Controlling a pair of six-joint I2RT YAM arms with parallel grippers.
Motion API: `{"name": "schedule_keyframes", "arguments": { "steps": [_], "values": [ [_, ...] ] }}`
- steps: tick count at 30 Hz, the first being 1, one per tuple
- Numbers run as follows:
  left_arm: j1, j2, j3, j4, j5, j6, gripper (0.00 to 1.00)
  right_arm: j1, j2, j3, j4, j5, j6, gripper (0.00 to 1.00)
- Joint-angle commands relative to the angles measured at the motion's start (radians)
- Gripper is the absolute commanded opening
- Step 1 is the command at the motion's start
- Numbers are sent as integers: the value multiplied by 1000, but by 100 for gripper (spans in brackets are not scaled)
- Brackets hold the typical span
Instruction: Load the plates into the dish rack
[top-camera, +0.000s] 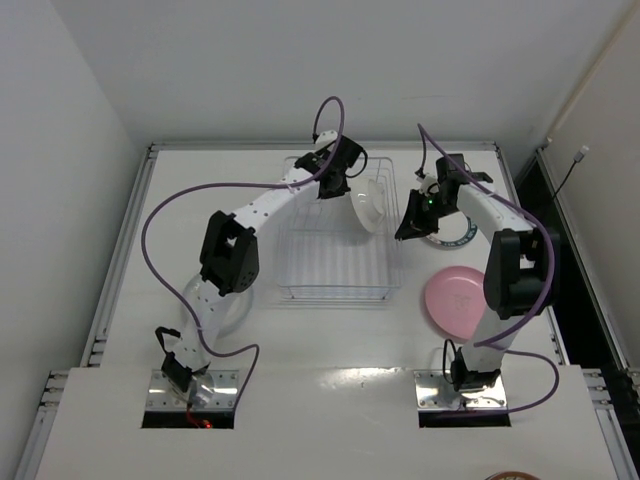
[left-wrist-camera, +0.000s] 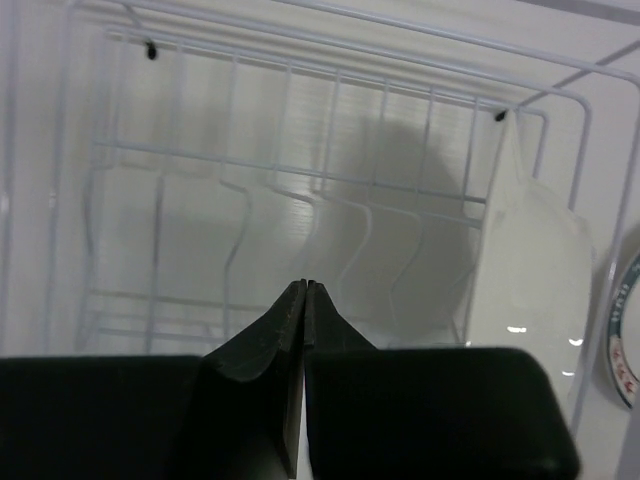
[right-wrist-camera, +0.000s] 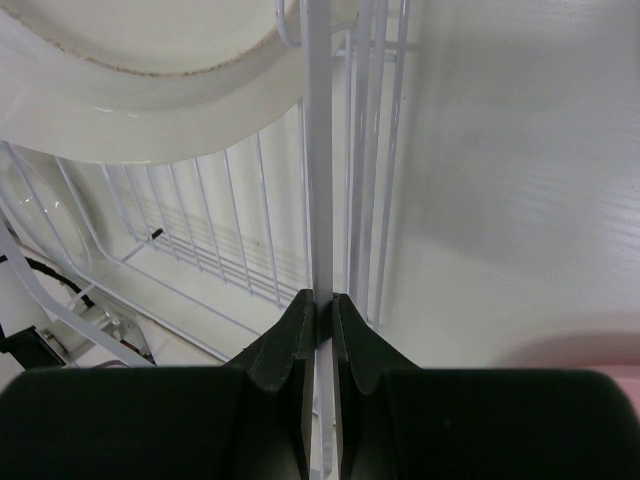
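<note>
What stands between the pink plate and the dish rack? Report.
Nothing visible lies between the pink plate and the near slots of the dish rack. Farther back, the right hand is clamped on the rack's right wall, and a white dish fills that end.

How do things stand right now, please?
Left gripper shut, empty, at dish rack. Right gripper shut on rack wire. White plate racked; pink plate, teal-rimmed plate, glass plate on table.
</note>
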Motion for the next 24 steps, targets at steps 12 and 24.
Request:
{"name": "schedule_keyframes", "arguments": {
  "steps": [12,24],
  "values": [
    [22,-47,-111,379,399,-40,0,-7,-27,7,19,-38,0,0],
    [-29,-28,9,401,428,29,0,-7,-18,-2,37,-56,0,0]
  ]
}}
